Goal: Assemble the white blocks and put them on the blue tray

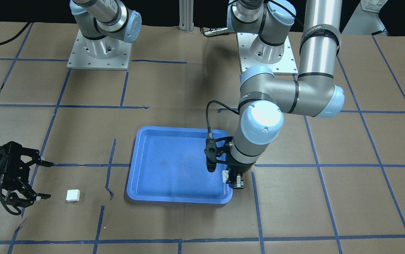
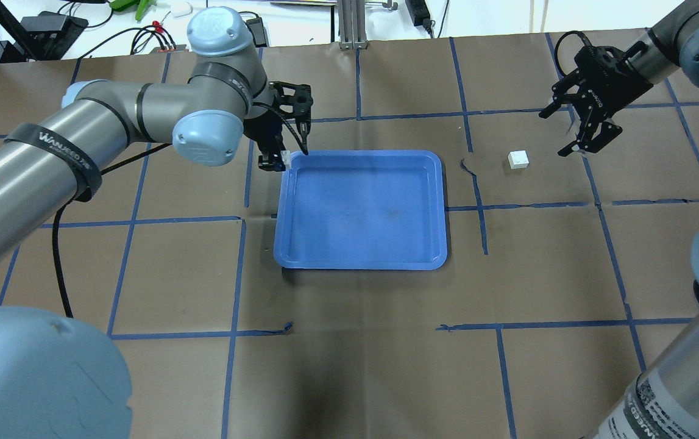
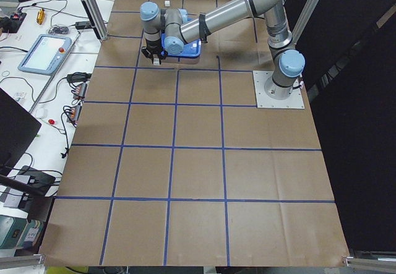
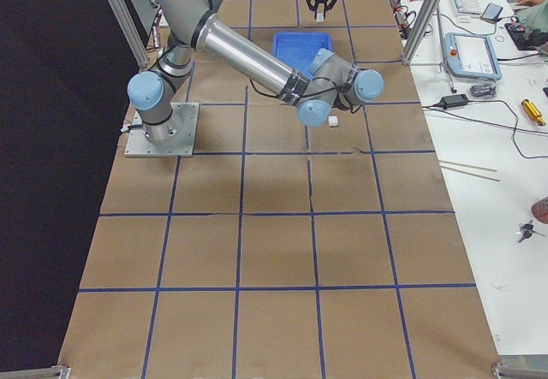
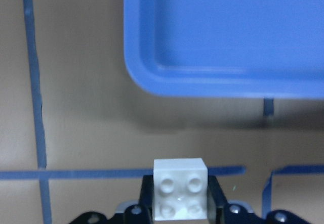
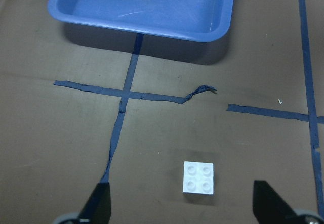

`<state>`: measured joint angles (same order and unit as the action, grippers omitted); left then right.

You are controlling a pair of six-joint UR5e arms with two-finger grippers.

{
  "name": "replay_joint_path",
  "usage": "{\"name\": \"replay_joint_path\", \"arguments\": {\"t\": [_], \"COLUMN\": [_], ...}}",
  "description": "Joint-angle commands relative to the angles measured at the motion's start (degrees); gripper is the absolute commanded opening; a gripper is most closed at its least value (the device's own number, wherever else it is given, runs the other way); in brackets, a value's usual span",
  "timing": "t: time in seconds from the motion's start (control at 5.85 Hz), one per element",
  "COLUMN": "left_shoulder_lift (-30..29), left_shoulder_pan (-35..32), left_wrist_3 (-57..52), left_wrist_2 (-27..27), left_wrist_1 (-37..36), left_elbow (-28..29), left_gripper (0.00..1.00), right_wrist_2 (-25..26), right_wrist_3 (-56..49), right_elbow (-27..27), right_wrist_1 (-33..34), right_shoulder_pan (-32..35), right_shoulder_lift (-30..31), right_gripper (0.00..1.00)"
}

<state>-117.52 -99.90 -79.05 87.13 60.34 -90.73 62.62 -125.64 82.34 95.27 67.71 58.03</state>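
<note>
Overhead view taken as reference: 6 o'clock toward the robot, 12 o'clock away from it.

Tabletop (image 2: 361, 366): covered in matte brown paper and marked into squares with blue tape, the tape torn and lifted in places.

Blue tray (image 2: 361, 264): rectangular, of smooth, slightly glossy plastic, with rounded corners and a shallow raised rim. It lies flat at mid-tabletop. Faint dark scuffs are noted on its floor. No block is in it.

White blocks: two small square bricks of hard white plastic, each with four round studs in a two-by-two pattern, tiny against the tray. They are not joined and lie well apart.

Held block (image 5: 180, 188): found at about 10 o'clock from the tray centre, just beside the tray's far-left corner. It is clamped between the fingers of the left gripper (image 2: 275, 161), which is closed down to the brick's width. In the wrist view the studs face the camera. Whether the brick overhangs the rim or sits just outside it cannot be told.

Loose block (image 6: 199, 177): rests studs-up on the paper at about 2 o'clock from the tray centre, clear of the tray.

Right gripper (image 1: 49, 180): spread wide with nothing held, at about 2 o'clock from the loose block. It is near the block but not touching it.
</note>
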Motion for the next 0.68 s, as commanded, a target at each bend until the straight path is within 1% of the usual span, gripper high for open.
{"name": "replay_joint_path", "arguments": {"t": [0.0,0.17,0.34,0.51], "left_shoulder_lift": [-1.9,-3.6,-3.9,-3.9], "left_shoulder_pan": [-5.2,-7.1,-8.1,-8.7], "left_wrist_3": [4.1,5.3,6.4,6.5], "left_wrist_2": [-3.1,-2.9,-2.9,-2.8], "left_wrist_1": [-0.6,-0.7,-0.8,-1.4], "left_elbow": [-1.1,-1.3,-2.0,-3.3], "left_gripper": [0.0,0.0,0.0,0.0], "right_wrist_2": [-4.5,-4.5,-4.6,-4.8], "right_wrist_3": [0.8,1.2,1.7,1.8], "right_elbow": [0.1,0.1,0.6,2.3], "right_wrist_1": [3.6,5.0,5.1,6.3], "right_shoulder_pan": [0.0,0.0,0.0,0.1], "right_shoulder_lift": [-4.0,-5.6,-6.3,-6.6], "right_gripper": [1.0,1.0,1.0,1.0]}}
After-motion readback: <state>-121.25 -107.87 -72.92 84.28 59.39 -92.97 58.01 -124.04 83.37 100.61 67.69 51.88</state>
